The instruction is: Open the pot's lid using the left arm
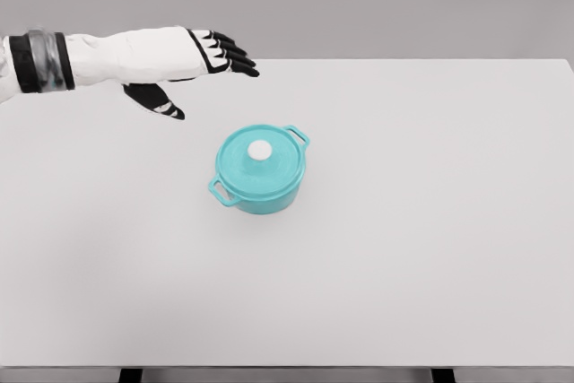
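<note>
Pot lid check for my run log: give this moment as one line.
left hand open, up-left of pot | lid on, untouched | right arm unseen

Perhaps simulated lab: bare white table (430,248)

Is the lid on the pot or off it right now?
On. The lid sits flat on the teal pot, white knob up. The left hand is apart, fingers spread, holding nothing.

We observe bright, even, diffuse illumination across the white table (430,221), with no glare. Shadows are very faint and soft. The render is sharp throughout, without edge distortion.
</note>
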Robot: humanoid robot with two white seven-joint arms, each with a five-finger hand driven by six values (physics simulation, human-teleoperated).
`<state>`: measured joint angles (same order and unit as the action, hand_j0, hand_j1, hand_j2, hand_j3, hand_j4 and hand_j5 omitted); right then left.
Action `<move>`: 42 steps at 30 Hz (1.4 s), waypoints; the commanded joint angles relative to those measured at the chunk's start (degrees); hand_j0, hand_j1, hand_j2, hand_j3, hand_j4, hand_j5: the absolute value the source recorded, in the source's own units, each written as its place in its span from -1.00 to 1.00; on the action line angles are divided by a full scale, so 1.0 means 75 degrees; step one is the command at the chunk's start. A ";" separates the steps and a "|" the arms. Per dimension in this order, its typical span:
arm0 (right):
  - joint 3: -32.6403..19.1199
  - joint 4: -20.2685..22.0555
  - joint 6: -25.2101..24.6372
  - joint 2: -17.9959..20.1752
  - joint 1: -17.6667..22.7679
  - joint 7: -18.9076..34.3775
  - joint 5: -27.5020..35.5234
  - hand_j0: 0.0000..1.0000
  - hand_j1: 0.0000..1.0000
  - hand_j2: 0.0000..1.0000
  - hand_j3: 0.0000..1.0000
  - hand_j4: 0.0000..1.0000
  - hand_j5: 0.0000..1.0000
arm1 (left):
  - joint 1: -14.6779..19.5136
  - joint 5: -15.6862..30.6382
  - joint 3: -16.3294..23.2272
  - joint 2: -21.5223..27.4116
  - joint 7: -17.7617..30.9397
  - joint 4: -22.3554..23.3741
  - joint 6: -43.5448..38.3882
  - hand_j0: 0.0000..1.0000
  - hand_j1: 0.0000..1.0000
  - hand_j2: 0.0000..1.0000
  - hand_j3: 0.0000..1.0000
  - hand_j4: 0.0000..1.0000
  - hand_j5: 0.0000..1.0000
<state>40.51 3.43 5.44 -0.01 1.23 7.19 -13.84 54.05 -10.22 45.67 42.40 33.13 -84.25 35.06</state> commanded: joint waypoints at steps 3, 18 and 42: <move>0.0000 0.0000 0.0001 0.0002 0.0000 0.0002 0.0005 1.00 1.00 1.00 1.00 1.00 1.00 | 0.0129 0.0061 0.1012 -0.0497 0.0024 0.0170 -0.0009 1.00 1.00 1.00 1.00 1.00 1.00; 0.0000 0.0000 0.0001 0.0002 0.0000 0.0002 -0.0006 1.00 1.00 1.00 1.00 1.00 1.00 | 0.0504 0.0061 0.1668 -0.0732 0.0048 0.0206 -0.0009 1.00 1.00 1.00 1.00 1.00 1.00; 0.0000 0.0000 0.0001 0.0002 0.0000 0.0002 0.0006 1.00 1.00 1.00 1.00 1.00 1.00 | 0.0446 -0.0876 0.1680 -0.1119 0.0048 0.0663 -0.0009 0.72 0.72 0.72 0.72 0.72 0.72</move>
<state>40.51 3.43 5.44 -0.01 1.23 7.19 -13.83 57.39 -16.77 58.37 34.02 33.51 -79.36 35.15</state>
